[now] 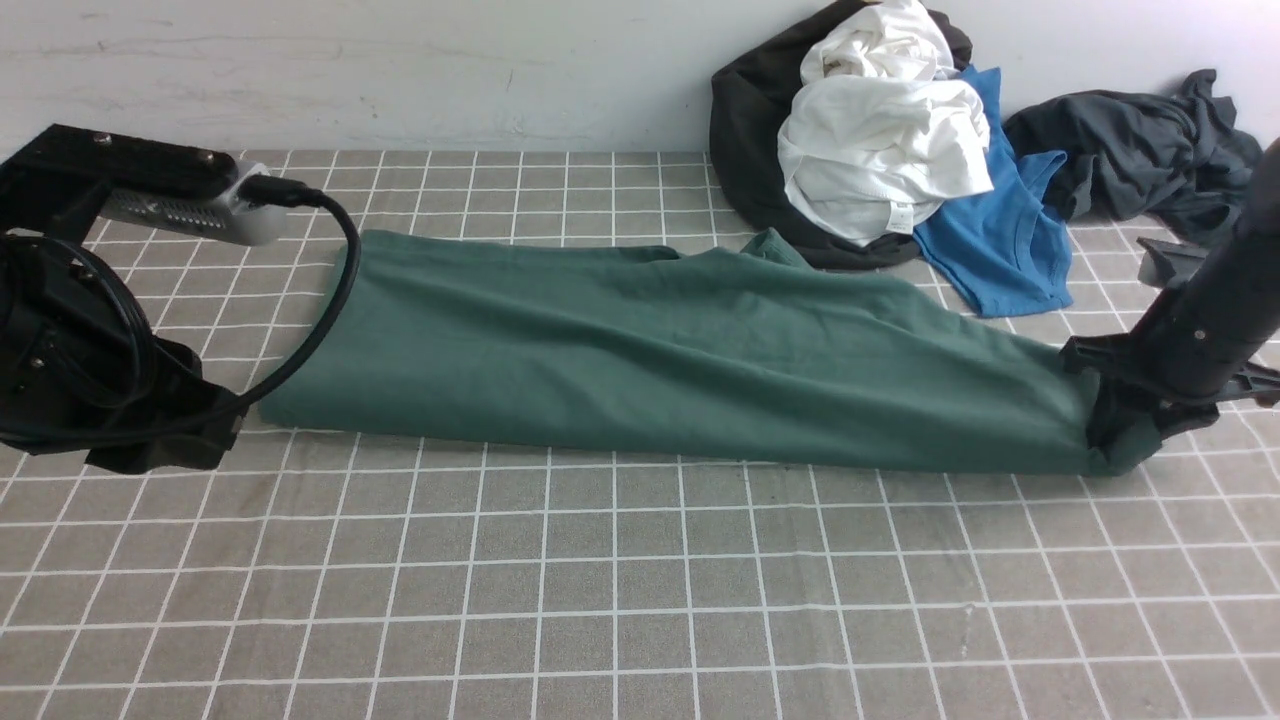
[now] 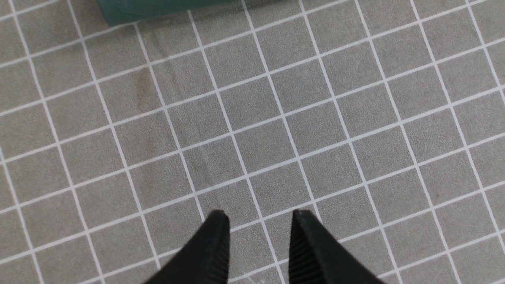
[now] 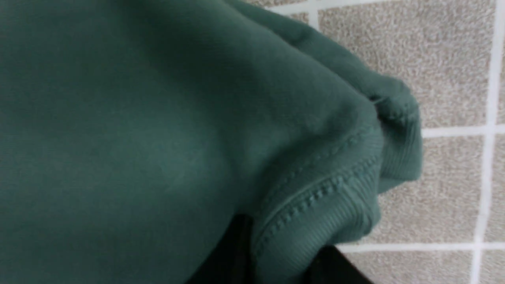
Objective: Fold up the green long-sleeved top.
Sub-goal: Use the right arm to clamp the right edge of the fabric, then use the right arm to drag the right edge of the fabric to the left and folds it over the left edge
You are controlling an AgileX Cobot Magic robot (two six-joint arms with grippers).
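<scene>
The green long-sleeved top (image 1: pixel 650 350) lies folded into a long band across the checked cloth, from left of the middle to the far right. My right gripper (image 1: pixel 1125 445) sits at its right end, shut on the ribbed hem. In the right wrist view that ribbed edge (image 3: pixel 327 205) is pinched between the two black fingers of the right gripper (image 3: pixel 284 264). My left arm (image 1: pixel 100 400) hovers beside the top's left end. The left gripper (image 2: pixel 258 221) is open over bare cloth with nothing between its fingers. A corner of the top (image 2: pixel 158 8) shows a few squares beyond its fingertips.
A heap of clothes lies at the back right against the wall: a white garment (image 1: pixel 880 130) on a black one (image 1: pixel 750 130), a bright blue T-shirt (image 1: pixel 1000 230) and a dark grey garment (image 1: pixel 1140 150). The checked tablecloth (image 1: pixel 640 600) stretches toward the front.
</scene>
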